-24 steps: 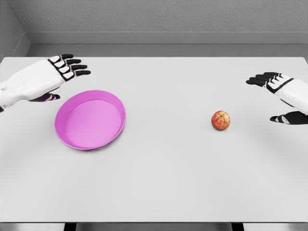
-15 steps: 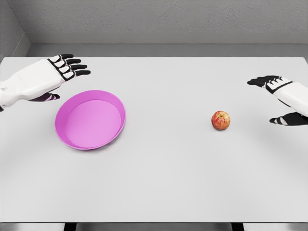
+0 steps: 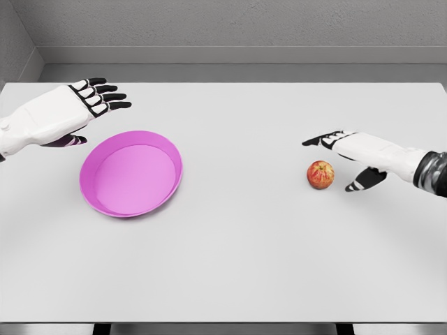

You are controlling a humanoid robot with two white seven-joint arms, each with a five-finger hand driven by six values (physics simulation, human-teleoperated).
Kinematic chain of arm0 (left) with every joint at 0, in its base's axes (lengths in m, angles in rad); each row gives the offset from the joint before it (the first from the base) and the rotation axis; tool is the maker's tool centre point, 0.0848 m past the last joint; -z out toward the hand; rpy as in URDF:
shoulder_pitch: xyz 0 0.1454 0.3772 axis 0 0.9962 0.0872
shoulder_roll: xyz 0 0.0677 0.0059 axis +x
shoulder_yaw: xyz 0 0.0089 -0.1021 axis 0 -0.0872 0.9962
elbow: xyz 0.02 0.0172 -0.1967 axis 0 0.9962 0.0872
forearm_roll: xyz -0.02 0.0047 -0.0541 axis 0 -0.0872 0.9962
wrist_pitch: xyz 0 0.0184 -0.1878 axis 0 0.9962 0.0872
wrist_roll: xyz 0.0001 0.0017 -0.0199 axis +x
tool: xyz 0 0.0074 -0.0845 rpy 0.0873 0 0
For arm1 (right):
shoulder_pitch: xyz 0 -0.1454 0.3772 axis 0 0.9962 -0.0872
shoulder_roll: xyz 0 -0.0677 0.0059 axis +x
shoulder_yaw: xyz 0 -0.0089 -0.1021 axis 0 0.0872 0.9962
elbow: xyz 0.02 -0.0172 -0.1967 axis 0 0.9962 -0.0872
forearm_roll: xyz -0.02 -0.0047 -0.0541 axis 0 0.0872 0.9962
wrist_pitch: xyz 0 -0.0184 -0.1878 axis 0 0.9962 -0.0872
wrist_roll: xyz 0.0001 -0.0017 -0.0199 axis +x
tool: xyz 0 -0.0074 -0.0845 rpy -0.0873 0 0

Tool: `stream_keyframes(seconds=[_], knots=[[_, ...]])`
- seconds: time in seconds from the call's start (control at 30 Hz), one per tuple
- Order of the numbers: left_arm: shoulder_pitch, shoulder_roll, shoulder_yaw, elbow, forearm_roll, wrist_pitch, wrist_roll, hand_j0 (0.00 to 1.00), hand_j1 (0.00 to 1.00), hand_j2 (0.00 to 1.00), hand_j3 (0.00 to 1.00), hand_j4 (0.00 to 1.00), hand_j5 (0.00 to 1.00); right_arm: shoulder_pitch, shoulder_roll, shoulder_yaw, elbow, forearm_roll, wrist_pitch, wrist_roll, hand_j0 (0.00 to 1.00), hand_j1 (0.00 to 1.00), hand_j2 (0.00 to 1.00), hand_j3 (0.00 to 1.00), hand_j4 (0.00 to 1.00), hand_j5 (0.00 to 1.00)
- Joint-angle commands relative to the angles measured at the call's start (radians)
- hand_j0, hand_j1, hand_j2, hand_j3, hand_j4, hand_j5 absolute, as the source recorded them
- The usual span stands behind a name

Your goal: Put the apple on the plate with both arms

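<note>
The right hand (image 3: 349, 159) hovers over the white table (image 3: 237, 265) with its fingers spread and nothing in its grasp. Its forefingers (image 3: 318, 139) point toward nine o'clock, reaching above and just past the apple (image 3: 320, 174), while the thumb (image 3: 362, 181) hangs down just beside the fruit at its three o'clock side. No finger appears to touch the apple. The apple, red with a yellowish patch, sits upright on the table, well apart from the plate (image 3: 171, 157), at the plate's three o'clock. The plate is a shallow magenta dish lying flat on the table's left half. The left hand (image 3: 66, 115) floats near the plate's eleven o'clock edge, its fingers extended and relaxed toward three o'clock, holding nothing.
</note>
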Motion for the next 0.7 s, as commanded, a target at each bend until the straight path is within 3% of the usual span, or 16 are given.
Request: stream_keyframes(seconds=[0.0,0.23,0.43,0.67], knots=[[0.000,0.001,0.001,0.000,0.007,0.000,0.001,1.00,1.00,1.00,1.00,1.00,1.00,-0.003,0.006,0.015,-0.001,-0.002,0.029,0.032,1.00,1.00,1.00,1.00,1.00,1.00],[0.000,0.001,0.001,0.000,0.007,0.000,0.001,1.00,1.00,1.00,1.00,1.00,1.00,-0.071,0.040,0.107,0.008,-0.002,0.180,0.058,1.00,1.00,1.00,1.00,1.00,1.00],[0.000,0.001,0.001,0.000,0.005,0.000,0.001,1.00,1.00,1.00,1.00,1.00,1.00,-0.124,0.065,0.176,0.010,-0.002,0.230,0.058,1.00,1.00,1.00,1.00,1.00,1.00],[0.000,0.001,0.001,0.000,0.005,0.000,0.001,1.00,1.00,1.00,1.00,1.00,1.00,-0.133,0.080,0.204,0.039,-0.002,0.239,0.060,1.00,1.00,1.00,1.00,1.00,1.00]])
